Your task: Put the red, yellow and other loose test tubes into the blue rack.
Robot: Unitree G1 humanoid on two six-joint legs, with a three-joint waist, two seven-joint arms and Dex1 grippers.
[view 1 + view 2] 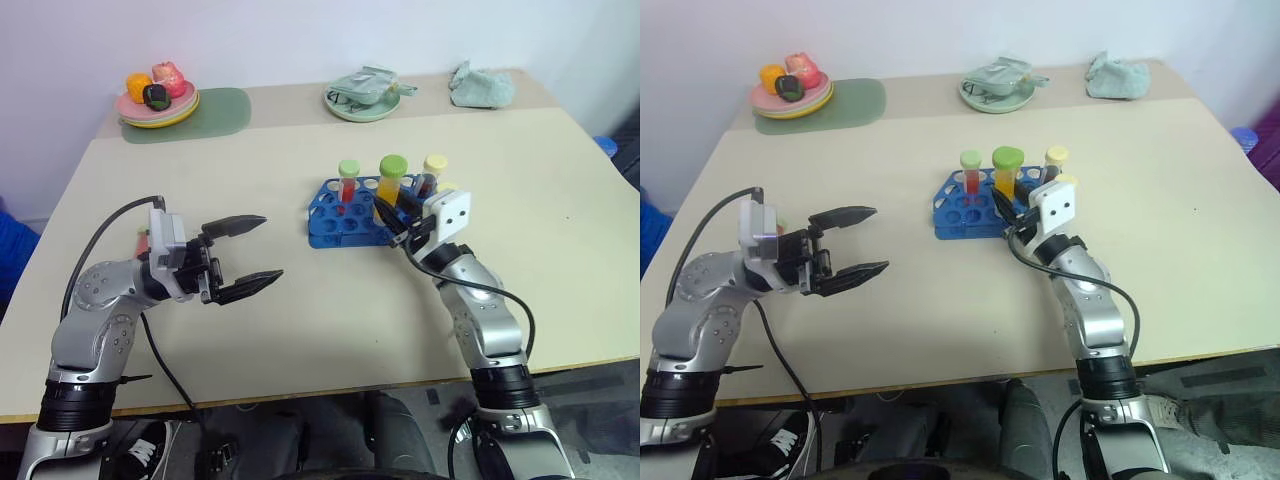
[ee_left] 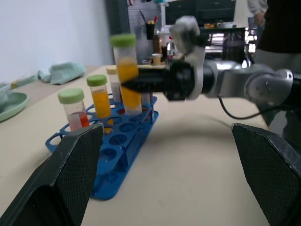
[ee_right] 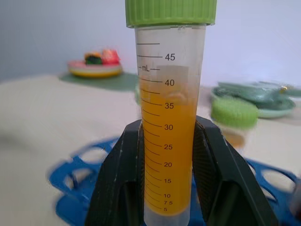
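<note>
Right wrist view: right gripper (image 3: 169, 174) jaws clamped on yellow tube (image 3: 168, 141), green cap up, upright over blue rack (image 1: 340, 222) on table (image 1: 300, 330). Red tube (image 1: 347, 185) and others already stand in rack. Step: carrying yellow tube to hole. Next: line up with free hole, lower, release. Left gripper (image 1: 250, 255) jaws wide, empty, well apart from rack.

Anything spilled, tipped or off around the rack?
Nothing stands out. The tubes in the blue rack stand upright and capped, the right gripper holds the yellow tube upright, and no spill shows on the table.
</note>
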